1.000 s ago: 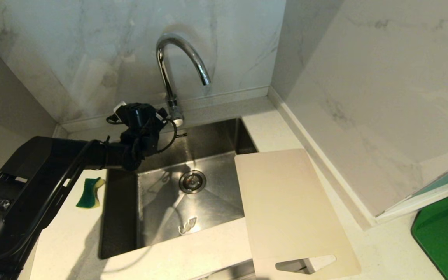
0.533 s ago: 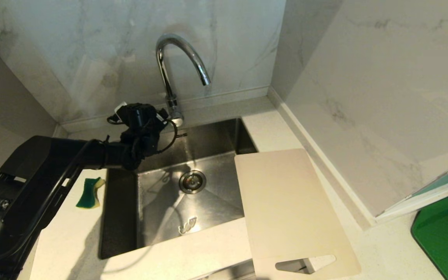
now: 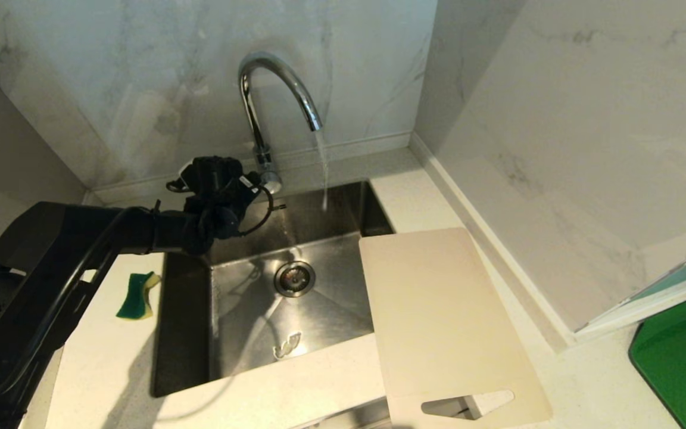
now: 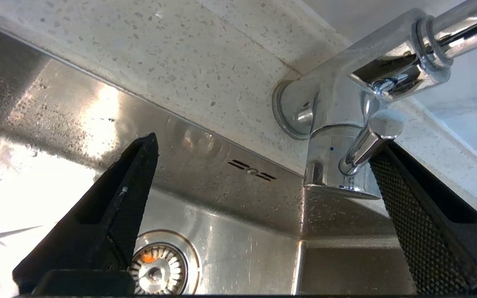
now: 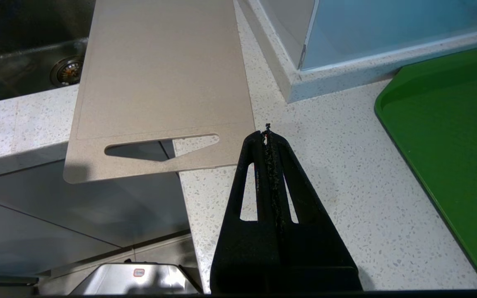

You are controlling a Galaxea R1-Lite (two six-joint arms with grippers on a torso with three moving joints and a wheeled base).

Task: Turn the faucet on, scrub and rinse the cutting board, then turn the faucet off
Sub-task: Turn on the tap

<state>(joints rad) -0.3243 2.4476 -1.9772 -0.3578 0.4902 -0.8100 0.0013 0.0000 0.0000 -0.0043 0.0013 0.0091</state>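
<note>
Water running from the faucet at upper centre, left gripper spread wide, empty, one finger against its lever, cutting board lower right.

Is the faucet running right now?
Yes, on. A thin stream falls from the faucet spout into the sink. The open left gripper has one finger against the side lever.

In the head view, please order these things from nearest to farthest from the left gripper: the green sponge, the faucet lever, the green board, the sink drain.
1. The faucet lever, right at the left gripper, behind the sink.
2. The sink drain, in the basin.
3. The green sponge, on the counter left of the sink.
4. The green board, far right.
</note>
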